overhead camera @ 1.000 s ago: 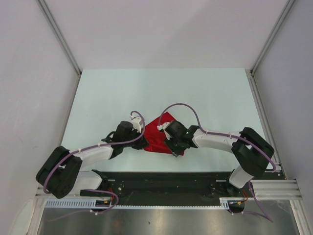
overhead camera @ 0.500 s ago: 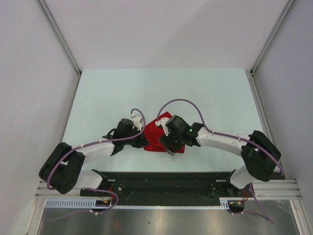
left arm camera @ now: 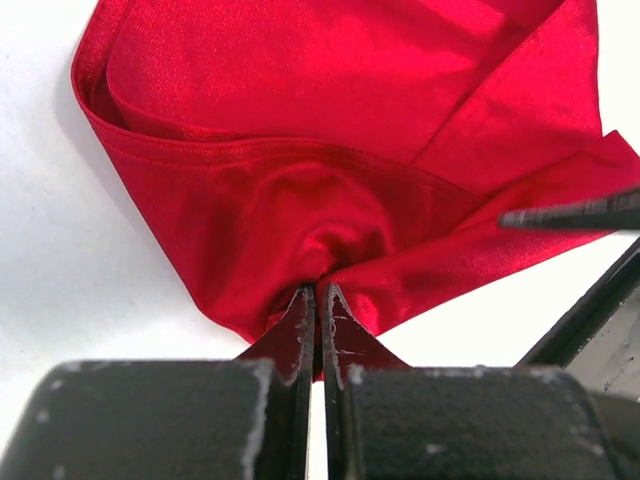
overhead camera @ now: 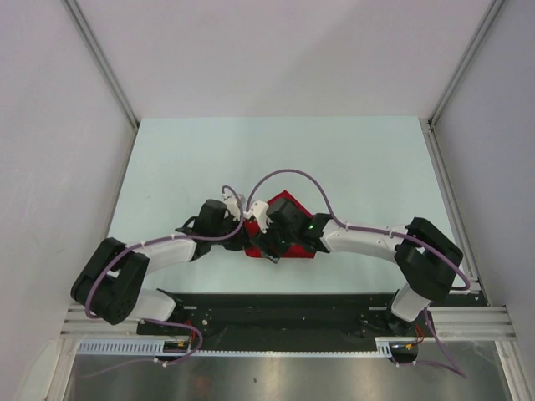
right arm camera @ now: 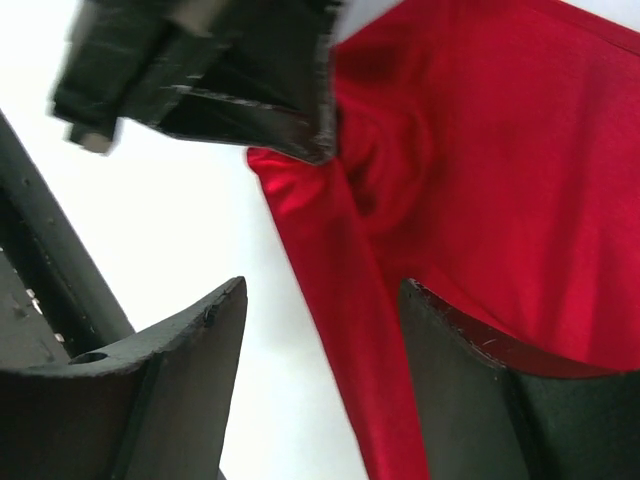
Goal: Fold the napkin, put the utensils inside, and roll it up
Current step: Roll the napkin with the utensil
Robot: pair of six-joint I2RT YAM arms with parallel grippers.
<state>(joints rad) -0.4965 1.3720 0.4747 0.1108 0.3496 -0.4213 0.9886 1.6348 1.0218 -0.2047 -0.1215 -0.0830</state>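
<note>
Right gripper (right arm camera: pixel 320 300) is sliding left across the napkin (overhead camera: pixel 291 203) at mid-frame, jaws wide, empty, meeting the left gripper (left arm camera: pixel 318 292), which is pinching a bunched corner tight: the fold is progressing.

The pale table (overhead camera: pixel 334 159) carries the red napkin (left arm camera: pixel 330 120), which lies crumpled and folded over itself. Its near edge meets the tips of my left claw (left arm camera: pixel 318 292) and the cloth spreads away ahead of them. Pale tabletop shows on both sides.
</note>
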